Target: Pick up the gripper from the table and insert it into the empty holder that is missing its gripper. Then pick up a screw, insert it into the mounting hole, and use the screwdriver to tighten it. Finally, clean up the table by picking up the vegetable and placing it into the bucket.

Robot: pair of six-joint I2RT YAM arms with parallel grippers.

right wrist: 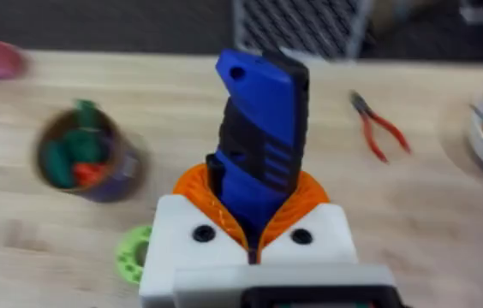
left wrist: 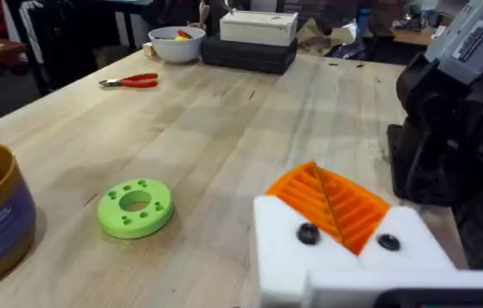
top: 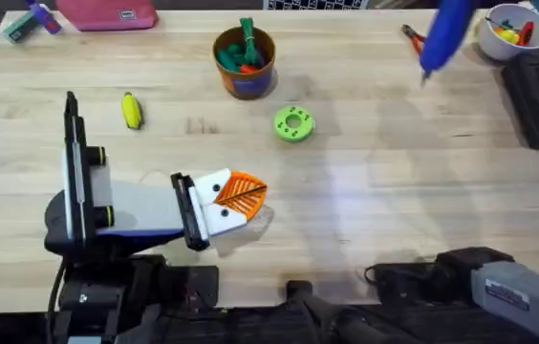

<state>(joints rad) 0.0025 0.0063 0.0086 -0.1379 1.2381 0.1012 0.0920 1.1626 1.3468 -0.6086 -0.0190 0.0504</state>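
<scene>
Resting low on the table point(top: 365, 191), the left gripper point(top: 243, 195) lies well in front of the bucket point(top: 246, 62). Its orange pads are pressed together on nothing. Both tips look mounted, so I judge this arm is parked flat to present them for the screw work. The right gripper point(right wrist: 254, 218) clamps the screwdriver point(right wrist: 263, 120), whose blue body rises from between the pads. Overhead, the tool hangs raised far to the right of the bucket, likely held ready for tightening. A green ring point(top: 293, 124) sits just in front of the bucket, slightly right. The vegetable point(top: 132, 110) lies left of the bucket, not yet cleared.
</scene>
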